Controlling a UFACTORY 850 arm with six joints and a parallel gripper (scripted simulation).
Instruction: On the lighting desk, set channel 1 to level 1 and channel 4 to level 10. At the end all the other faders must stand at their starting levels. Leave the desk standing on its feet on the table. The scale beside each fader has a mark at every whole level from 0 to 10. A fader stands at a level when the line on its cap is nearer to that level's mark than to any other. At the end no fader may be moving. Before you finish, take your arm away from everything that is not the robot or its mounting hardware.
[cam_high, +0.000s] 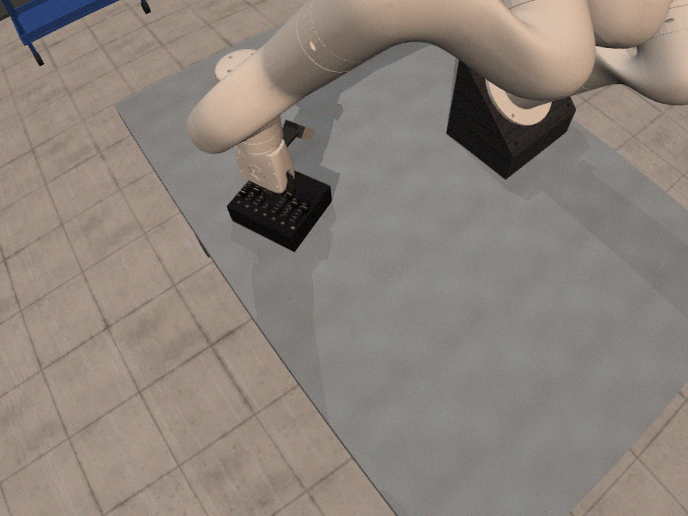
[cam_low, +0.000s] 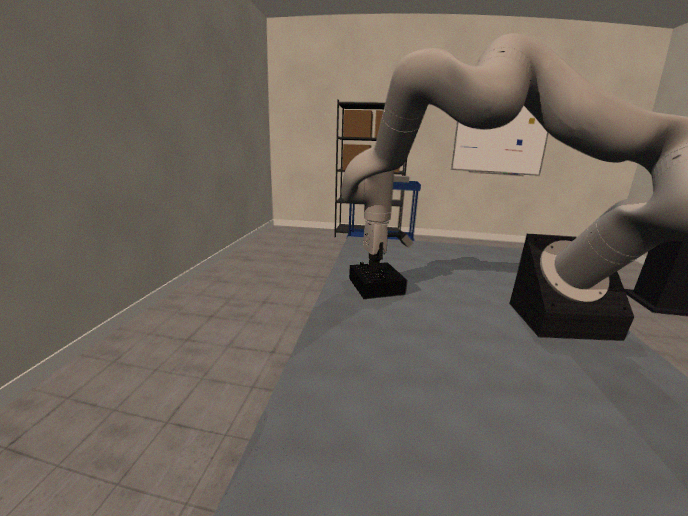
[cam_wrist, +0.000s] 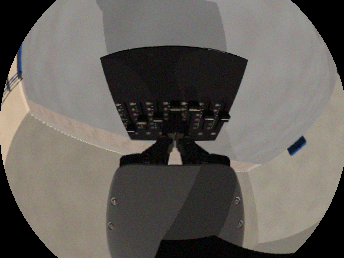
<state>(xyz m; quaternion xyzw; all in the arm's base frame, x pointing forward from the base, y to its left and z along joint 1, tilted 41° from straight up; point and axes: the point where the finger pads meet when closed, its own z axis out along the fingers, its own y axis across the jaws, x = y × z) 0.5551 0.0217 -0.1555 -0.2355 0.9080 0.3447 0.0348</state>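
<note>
The black lighting desk (cam_high: 279, 209) stands on the grey table top near its left edge, and also shows in the exterior view (cam_low: 377, 279) and the wrist view (cam_wrist: 174, 99). A row of several faders (cam_wrist: 175, 116) runs across its top. My gripper (cam_wrist: 174, 118) is shut, its fingertips pressed together, pointing straight down at the fader row near its middle. In the top view the fingertips (cam_high: 287, 190) touch the desk's top. The fader levels are too small to read. I cannot tell which channel the tips are at.
The arm's black base (cam_high: 508, 128) stands at the back right of the table. The table's left edge (cam_high: 183, 222) runs close beside the desk. A blue cart (cam_high: 50, 13) and a shelf (cam_low: 358, 166) stand off the table, far behind.
</note>
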